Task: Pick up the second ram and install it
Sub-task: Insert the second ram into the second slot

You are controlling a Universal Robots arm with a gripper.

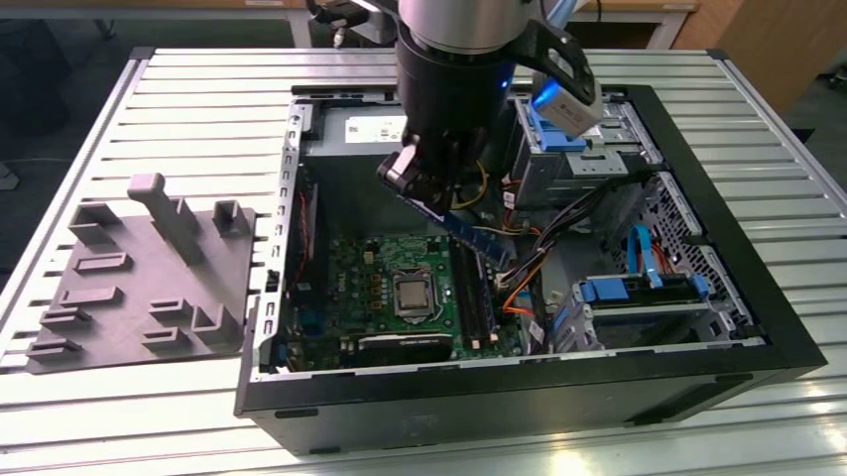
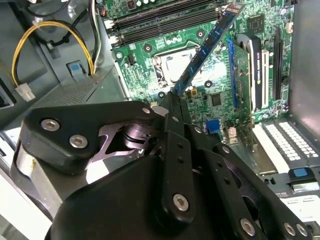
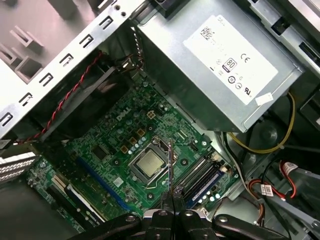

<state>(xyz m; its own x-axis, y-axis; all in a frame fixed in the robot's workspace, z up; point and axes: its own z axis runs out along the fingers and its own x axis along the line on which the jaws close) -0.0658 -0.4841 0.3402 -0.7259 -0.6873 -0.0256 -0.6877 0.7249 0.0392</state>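
The second ram [image 1: 457, 228], a thin dark board with a bluish face, hangs tilted inside the open computer case [image 1: 741, 288], above the green motherboard [image 1: 364, 273]. My gripper [image 1: 413, 183] is shut on one end of it. In the second wrist view the second ram [image 2: 207, 45] slants away from my gripper [image 2: 173, 100] toward the black memory slots [image 2: 160, 22]. The first wrist view shows the second ram [image 3: 170, 167] edge-on, rising from my gripper [image 3: 172, 200], over the processor [image 3: 148, 164] and beside the memory slots [image 3: 200, 177].
A grey moulded holder tray [image 1: 139, 288] lies on the slatted table at the exterior view's left. Inside the case are the power supply [image 3: 220, 60], an upright expansion card [image 2: 250, 75], yellow cables [image 2: 50, 35] and blue-tabbed drive cages [image 1: 622, 288].
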